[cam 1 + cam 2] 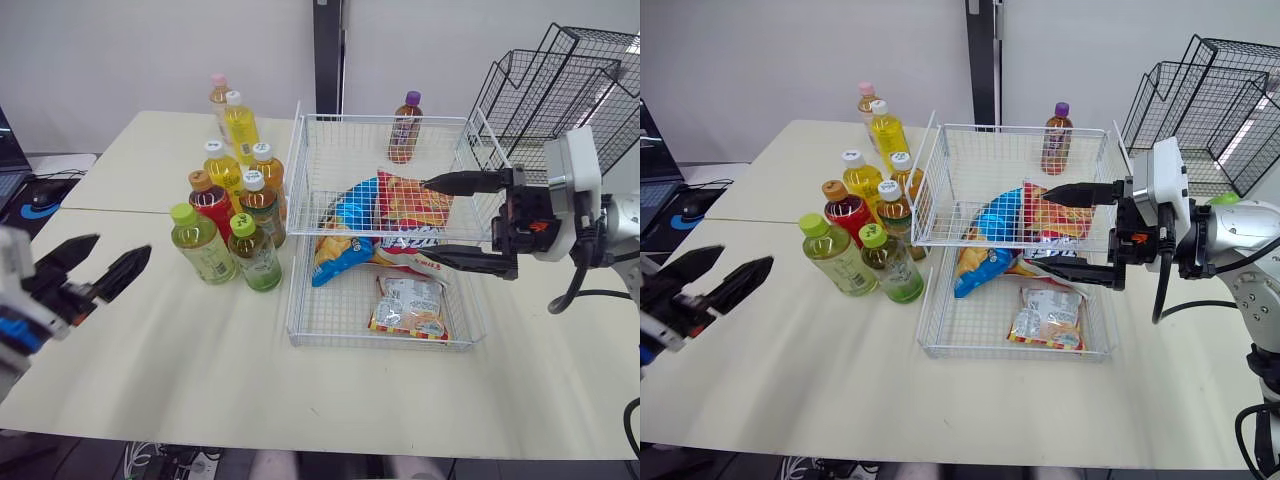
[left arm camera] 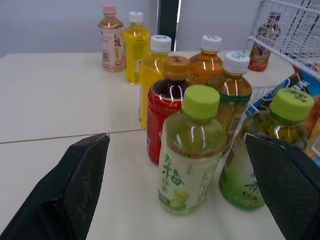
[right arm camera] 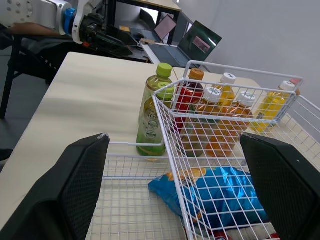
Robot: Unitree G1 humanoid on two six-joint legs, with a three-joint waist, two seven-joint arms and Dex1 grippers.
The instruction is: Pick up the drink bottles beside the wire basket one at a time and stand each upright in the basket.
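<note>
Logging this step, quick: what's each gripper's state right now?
Left gripper: open, holding nothing.
Right gripper: open, holding nothing, over the white wire basket.

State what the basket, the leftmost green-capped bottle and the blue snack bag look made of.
Wire basket: thin metal rods, seemingly white-coated, open grid.
Leftmost green-capped bottle: clear glossy plastic, likely; liquid shows through, highlights glint.
Blue snack bag: crinkled shiny film, probably plastic or foil.

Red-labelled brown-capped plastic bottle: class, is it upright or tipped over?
Upright. The red-labelled brown-capped plastic bottle stands on its base on the cream table, cap uppermost.
</note>
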